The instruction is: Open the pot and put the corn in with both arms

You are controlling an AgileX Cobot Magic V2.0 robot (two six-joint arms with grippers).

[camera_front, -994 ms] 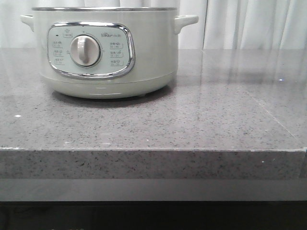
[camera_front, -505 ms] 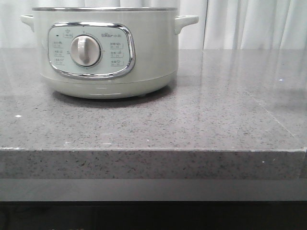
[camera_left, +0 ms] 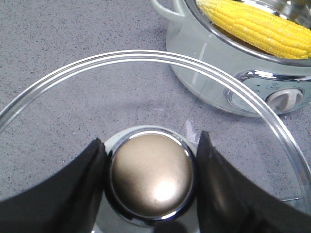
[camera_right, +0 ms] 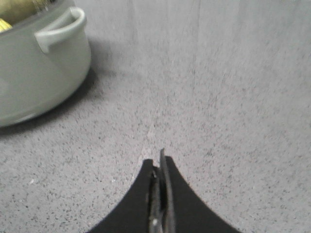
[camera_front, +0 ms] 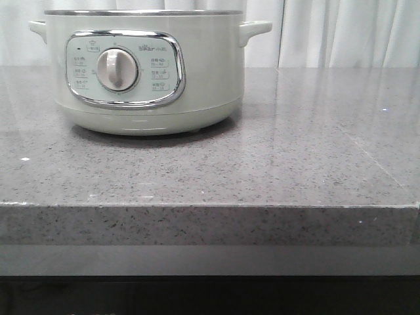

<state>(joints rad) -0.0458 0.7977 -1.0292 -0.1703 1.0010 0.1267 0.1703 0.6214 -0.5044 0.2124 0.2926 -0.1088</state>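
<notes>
in the front view neither arm shows, and the near edge of the grey speckled stone surface (camera_front: 262, 177) runs straight across. one pot (camera_front: 141, 69) stands toward the far left of the surface; its top rim is seen from the side, so its inside is hidden from here. two side handles, one chrome-framed control panel (camera_front: 125, 69) and one central dial (camera_front: 117, 69) are visible. white curtains (camera_front: 341, 33) hang behind the far edge.

in the left wrist view the left gripper (camera_left: 151, 177) has its two black fingers (camera_left: 73, 194) pressed against either side of one round metallic knob (camera_left: 151, 174), clamped on it. the knob sits at the centre of a clear glass lid (camera_left: 160, 60), whose rim is cut off at the frame edges. through and past the glass the open pot appears with one corn (camera_left: 257, 26) lying inside it, its ends out of frame.

in the right wrist view the right gripper (camera_right: 160, 194) has its fingers together with nothing between them, above bare surface. the pot stands well apart from it, one handle (camera_right: 60, 26) showing.
</notes>
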